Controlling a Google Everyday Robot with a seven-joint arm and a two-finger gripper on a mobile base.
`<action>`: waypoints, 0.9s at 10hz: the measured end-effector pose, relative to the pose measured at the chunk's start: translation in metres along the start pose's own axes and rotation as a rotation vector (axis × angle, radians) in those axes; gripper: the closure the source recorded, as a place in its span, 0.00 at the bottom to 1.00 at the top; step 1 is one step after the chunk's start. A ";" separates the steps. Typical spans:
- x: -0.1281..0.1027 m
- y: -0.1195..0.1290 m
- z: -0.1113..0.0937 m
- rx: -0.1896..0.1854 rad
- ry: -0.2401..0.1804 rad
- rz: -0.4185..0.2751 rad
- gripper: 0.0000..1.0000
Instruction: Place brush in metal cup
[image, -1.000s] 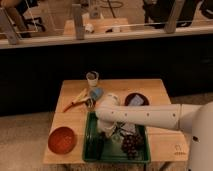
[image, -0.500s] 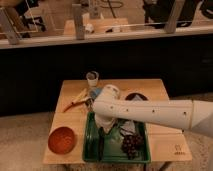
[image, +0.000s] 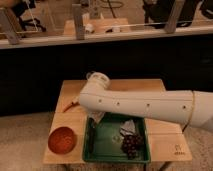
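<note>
The metal cup (image: 95, 77) stands at the back of the wooden table, its lower part hidden behind my white arm (image: 140, 105). A slim dark stick, which looks like the brush (image: 91, 135), is held in my gripper above the left side of the green tray (image: 112, 155). My gripper (image: 98, 117) is mostly hidden under the arm's bend, over the tray's back left corner, in front of the cup.
A red bowl (image: 62, 139) sits at the table's front left. An orange-and-tan utensil (image: 70, 106) lies at the left edge. Dark grapes (image: 131, 144) and a pale item (image: 128, 127) lie in the tray. A counter with a railing runs behind.
My arm has swung across and closer to the camera, now covering the table's middle and the dark plate. The gripper end has moved back toward the tray's back left corner.
</note>
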 end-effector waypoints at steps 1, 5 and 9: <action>-0.002 -0.018 0.003 0.010 0.011 -0.024 0.81; 0.012 -0.063 0.027 0.029 0.044 -0.075 0.81; 0.019 -0.081 0.067 0.025 0.012 -0.071 0.81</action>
